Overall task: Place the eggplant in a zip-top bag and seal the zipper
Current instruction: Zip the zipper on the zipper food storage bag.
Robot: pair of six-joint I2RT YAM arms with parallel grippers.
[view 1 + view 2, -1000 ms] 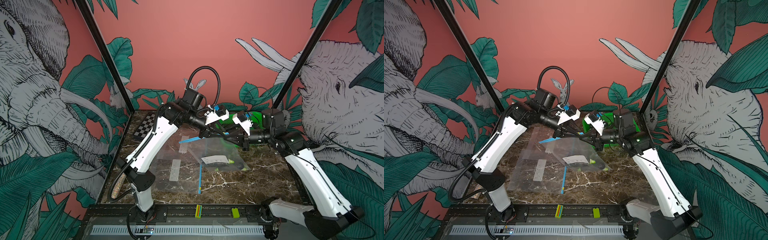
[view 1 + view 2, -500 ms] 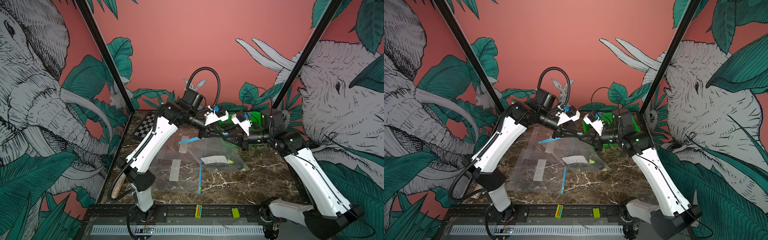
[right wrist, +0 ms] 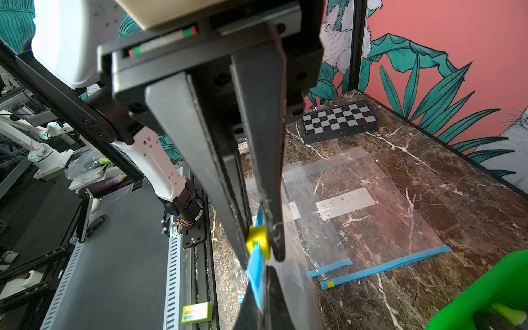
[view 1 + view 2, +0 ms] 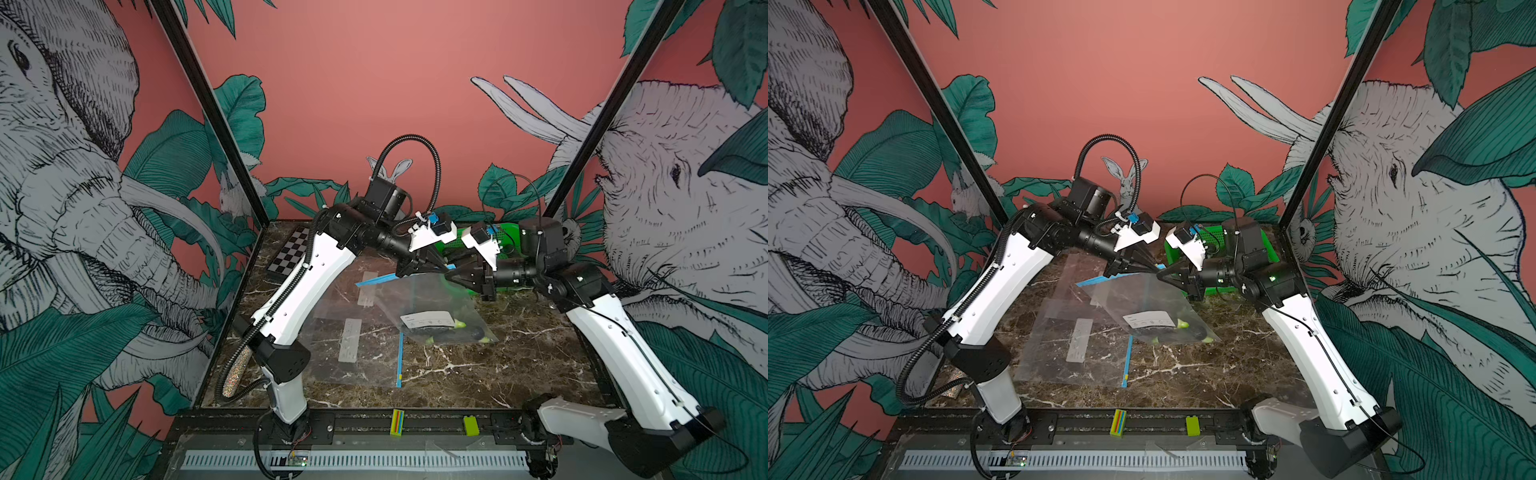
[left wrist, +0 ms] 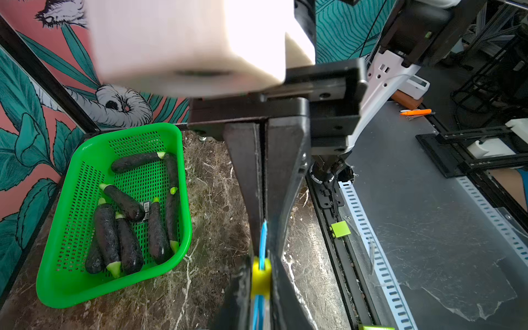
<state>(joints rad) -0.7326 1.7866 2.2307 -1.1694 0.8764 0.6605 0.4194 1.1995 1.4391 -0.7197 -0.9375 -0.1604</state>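
Sealing step | eggplant [image 4: 436, 332] lies inside the bag [image 4: 432, 299], low end above surface [image 4: 478, 374] | left claw [image 5: 264, 248] pinches blue zipper strip [image 5: 263, 237], right claw [image 3: 261, 248] pinches yellow slider [image 3: 257, 241] | I should pull slider straight along strip, keeping it taut.

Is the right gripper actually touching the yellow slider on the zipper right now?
Touching. The right wrist view shows the yellow slider pinched between the fingertips of the right gripper, on the blue zipper strip, with no gap on either side.
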